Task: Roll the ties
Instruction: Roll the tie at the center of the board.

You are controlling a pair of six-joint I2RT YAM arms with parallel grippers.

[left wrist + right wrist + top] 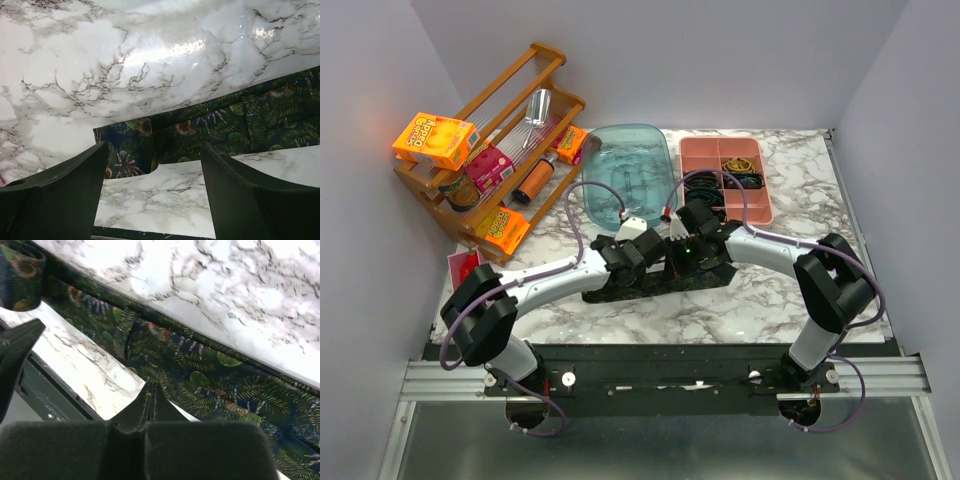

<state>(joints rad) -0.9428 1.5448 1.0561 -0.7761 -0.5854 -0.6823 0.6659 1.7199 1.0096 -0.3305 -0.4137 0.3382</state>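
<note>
The left end effector [152, 152] stands wide, its two matte black fingers [65, 195] spread with nothing between them. Just beyond its tips lies the tie [225, 125], a long flat band of dark navy woven fabric printed with green fern fronds and orange-brown shell shapes. The tie's squared end sits ahead of the left finger, and the band runs off to the right past the other finger. It rests on the glossy white worktop [100, 65], whose marble pattern has grey veins and catches a bright glare.

The right end effector [150, 392] is closed to a thin wedge, the fingers meeting along one seam. Its tip is at the near edge of the same fabric, but I cannot tell whether any cloth is pinched in it. This wrist view shows a rolled-up part of the tie [20, 270], a rounded coil up and to the left of the wedge.

From above, the tie is just a dark strip under both wrists and its print is lost. That view alone shows a translucent teal plastic tray [630, 165] beyond the left end effector. It also shows a pink compartmented tray [725, 141] beyond the right one, and a slatted wooden rack [545, 55] with orange boxes [435, 140] far to the left.
</note>
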